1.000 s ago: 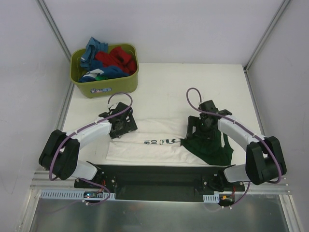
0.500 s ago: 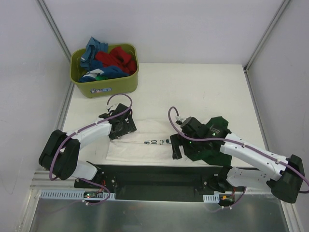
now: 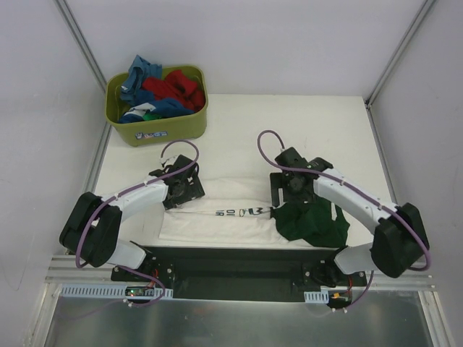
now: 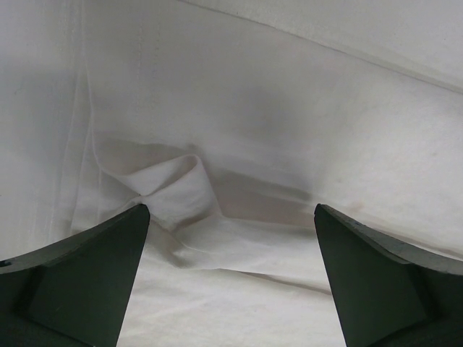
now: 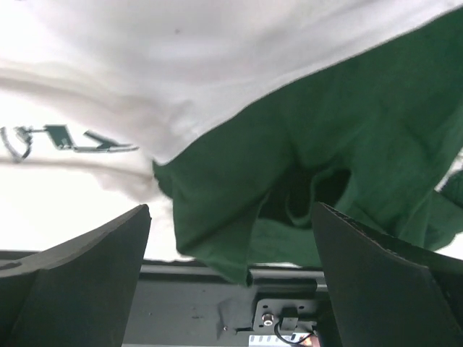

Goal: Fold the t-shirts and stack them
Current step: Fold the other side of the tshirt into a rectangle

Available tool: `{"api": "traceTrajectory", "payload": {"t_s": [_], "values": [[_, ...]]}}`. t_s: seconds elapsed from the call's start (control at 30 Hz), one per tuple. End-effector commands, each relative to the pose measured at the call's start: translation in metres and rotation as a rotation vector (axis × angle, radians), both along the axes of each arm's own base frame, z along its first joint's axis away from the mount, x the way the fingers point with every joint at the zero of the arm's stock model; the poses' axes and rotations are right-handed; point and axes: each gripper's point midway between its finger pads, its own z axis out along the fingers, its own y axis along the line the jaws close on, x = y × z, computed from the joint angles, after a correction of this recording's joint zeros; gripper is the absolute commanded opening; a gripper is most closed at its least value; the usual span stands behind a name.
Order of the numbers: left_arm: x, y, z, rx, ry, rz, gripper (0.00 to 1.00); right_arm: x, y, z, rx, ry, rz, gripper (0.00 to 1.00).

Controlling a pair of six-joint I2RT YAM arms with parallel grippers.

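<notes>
Jaws apart on both. Left gripper (image 4: 230, 215) unmoved on cream t-shirt (image 3: 217, 220), left end. Right gripper (image 5: 230, 213) has swung back from the print to the green sleeve (image 3: 311, 224), empty. Sleeve is bunched at the near edge, so that fold probably hasn't landed. Other t-shirts (image 3: 170, 90) sit in tub (image 3: 155, 131).

I see white table (image 3: 289, 123). Olive tub (image 3: 160, 129) sits at far left corner. Cream shirt (image 3: 210, 225) lies flat near front edge as long folded strip, black print (image 3: 235, 212) up at mid-strip. Its dark green part (image 3: 311, 225) lies bunched at right end. Black plate (image 3: 231, 262) runs along near edge, just beside shirt
</notes>
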Motion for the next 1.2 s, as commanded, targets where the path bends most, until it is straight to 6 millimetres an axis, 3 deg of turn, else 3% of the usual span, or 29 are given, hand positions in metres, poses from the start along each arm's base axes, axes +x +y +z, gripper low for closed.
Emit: {"api": "traceTrajectory", "payload": {"t_s": [0.0, 0.17, 0.3, 0.33, 0.53, 0.63, 0.67, 0.77, 0.8, 0.9, 1.0, 1.17], "values": [[-0.004, 0.002, -0.008, 0.025, 0.022, 0.002, 0.99, 0.010, 0.002, -0.019, 0.014, 0.070, -0.013, 0.97], [-0.008, 0.008, -0.016, 0.054, 0.039, 0.006, 0.99, 0.000, 0.011, -0.043, 0.126, 0.151, -0.052, 0.97], [-0.010, 0.011, -0.018, 0.066, 0.040, 0.010, 0.99, -0.023, -0.008, -0.055, 0.081, 0.195, -0.092, 0.97], [-0.010, 0.013, -0.018, 0.075, 0.039, 0.009, 0.99, -0.041, -0.019, -0.062, 0.047, 0.246, -0.109, 0.97], [-0.011, 0.014, -0.020, 0.083, 0.044, 0.001, 0.99, -0.099, -0.060, -0.046, 0.009, 0.245, -0.289, 0.97], [-0.011, 0.016, -0.020, 0.091, 0.046, 0.002, 0.99, -0.117, -0.061, -0.033, 0.115, 0.200, -0.345, 0.97], [-0.011, 0.016, -0.020, 0.093, 0.042, 0.000, 0.99, -0.123, -0.049, -0.024, 0.218, 0.190, -0.319, 0.97], [-0.008, 0.016, -0.018, 0.097, 0.034, 0.000, 0.99, -0.115, -0.043, -0.002, 0.293, 0.105, -0.277, 0.97], [-0.007, 0.015, -0.017, 0.090, 0.032, -0.002, 0.99, -0.105, -0.042, 0.013, 0.303, 0.051, -0.257, 0.97], [-0.006, 0.010, -0.014, 0.073, 0.030, -0.018, 0.99, -0.086, -0.048, 0.032, 0.237, -0.012, -0.219, 0.97], [-0.005, 0.010, -0.011, 0.068, 0.020, -0.016, 0.99, -0.070, -0.042, 0.034, 0.176, 0.022, -0.166, 0.97], [-0.006, 0.014, -0.010, 0.076, 0.010, -0.014, 0.99, -0.038, -0.036, 0.014, 0.068, 0.065, -0.143, 0.97]]}}
